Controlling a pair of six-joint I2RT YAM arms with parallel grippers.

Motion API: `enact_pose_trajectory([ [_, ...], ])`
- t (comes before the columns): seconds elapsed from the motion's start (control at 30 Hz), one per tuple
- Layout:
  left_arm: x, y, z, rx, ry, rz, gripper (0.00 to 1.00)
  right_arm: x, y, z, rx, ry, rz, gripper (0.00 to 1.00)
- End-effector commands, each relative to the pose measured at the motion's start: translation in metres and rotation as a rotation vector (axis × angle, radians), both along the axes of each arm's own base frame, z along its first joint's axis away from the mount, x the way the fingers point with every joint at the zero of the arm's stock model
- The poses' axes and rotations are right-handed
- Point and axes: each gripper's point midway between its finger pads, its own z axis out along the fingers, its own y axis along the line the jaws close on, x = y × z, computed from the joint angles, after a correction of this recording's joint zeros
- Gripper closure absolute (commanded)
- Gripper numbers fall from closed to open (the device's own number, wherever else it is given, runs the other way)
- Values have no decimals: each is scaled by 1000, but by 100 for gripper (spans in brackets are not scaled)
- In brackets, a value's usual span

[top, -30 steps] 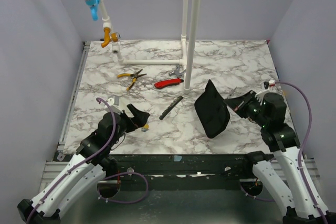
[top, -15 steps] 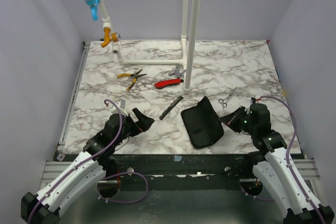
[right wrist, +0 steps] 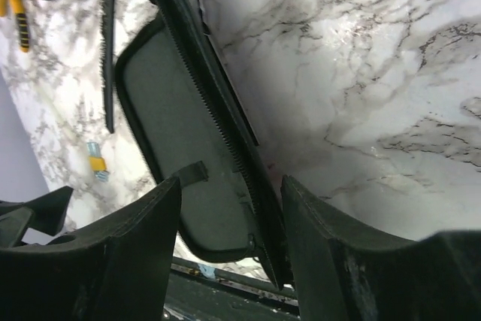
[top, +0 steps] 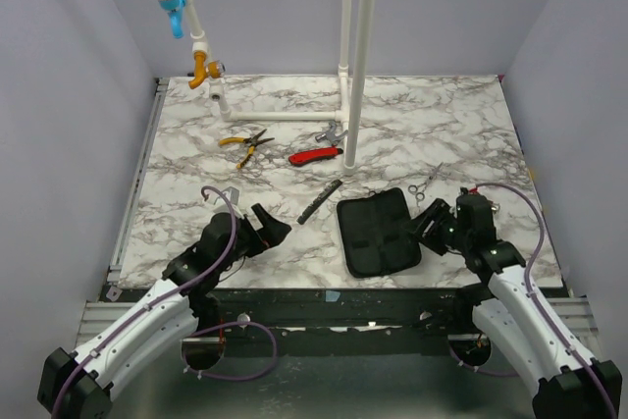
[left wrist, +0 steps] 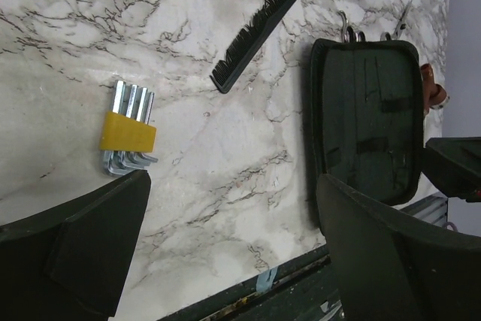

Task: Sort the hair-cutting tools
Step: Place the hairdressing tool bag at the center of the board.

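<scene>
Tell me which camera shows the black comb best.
Left wrist: the comb lies close, teeth visible. Top external shows it small but whole; right wrist shows only a thin dark strip.

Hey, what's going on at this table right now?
Two robot arms are sorting hair-cutting tools. The right gripper sits at the edge of a black zippered fabric case lying opened flat on the marble table, jaws apart around its rim. The left gripper hovers open, holding nothing. A long black comb and small silver scissors lie outside the case.
</scene>
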Motion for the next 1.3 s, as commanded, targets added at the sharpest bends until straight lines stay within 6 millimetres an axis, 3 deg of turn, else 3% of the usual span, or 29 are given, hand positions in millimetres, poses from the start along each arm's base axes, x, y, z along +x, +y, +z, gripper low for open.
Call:
enact_pose_trajectory([
  [0.0, -1, -13, 2, -16, -7, -51, 5, 2, 1, -21, -54, 28, 22, 40],
  [0.2, -2, -16, -4, -2, 5, -67, 5, 3, 18, -31, -128, 41, 67, 41],
  [0.3, -3, -17, -5, 4, 8, -73, 5, 2, 29, -35, -133, 43, 83, 47],
  [0.5, -4, -15, -6, 6, 4, -70, 5, 2, 57, -30, -126, -5, 109, 66],
  [0.67, -6, -15, -9, 6, 9, -74, 5, 0, 80, -31, -36, -45, 132, 79],
  [0.9, -8, -4, -10, 19, 0, -30, 5, -3, 121, -16, 78, -147, 256, 99],
  [1.03, -6, 10, -5, 49, -29, 23, 5, -9, 138, -21, 83, -135, 293, 99],
  [1.2, -3, 14, -5, 94, -20, 31, 5, -18, 140, -41, 61, -83, 300, 99],
  [1.27, -2, 13, -7, 106, -8, 31, 5, -23, 138, -48, 48, -66, 301, 90],
])
